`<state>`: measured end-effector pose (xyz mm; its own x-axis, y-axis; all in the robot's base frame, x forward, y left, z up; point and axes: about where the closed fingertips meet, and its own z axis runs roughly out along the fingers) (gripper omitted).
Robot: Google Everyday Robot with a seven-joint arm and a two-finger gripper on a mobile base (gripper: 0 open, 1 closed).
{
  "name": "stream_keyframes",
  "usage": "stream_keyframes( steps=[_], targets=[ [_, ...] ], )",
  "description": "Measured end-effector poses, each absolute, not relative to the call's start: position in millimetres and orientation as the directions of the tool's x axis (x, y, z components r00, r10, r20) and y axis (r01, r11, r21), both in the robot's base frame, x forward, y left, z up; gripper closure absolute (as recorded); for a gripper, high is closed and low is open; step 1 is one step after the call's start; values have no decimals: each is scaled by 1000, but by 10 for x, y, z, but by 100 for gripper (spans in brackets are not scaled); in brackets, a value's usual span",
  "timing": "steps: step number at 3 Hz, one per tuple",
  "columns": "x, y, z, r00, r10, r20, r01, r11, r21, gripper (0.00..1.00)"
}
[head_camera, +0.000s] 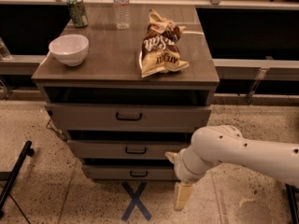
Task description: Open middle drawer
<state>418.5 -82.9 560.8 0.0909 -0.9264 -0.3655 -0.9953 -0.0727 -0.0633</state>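
Grey-brown wooden middle drawer (103, 149) is sitting closed. The gripper (183, 196) is hanging just below and right of it, pointing straight down, probably lining up for the black handle (136, 150). The gripper's open.

matt wooden middle drawer (100, 150); smooth plastic pincer (182, 197) (near floor (46, 195))
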Motion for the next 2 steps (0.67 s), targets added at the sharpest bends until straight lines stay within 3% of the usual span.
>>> stream_keyframes(
  steps=[2],
  targets=[
    [4261,-785,5461,84,-940,-332,-996,-66,-67,0]
  ],
)
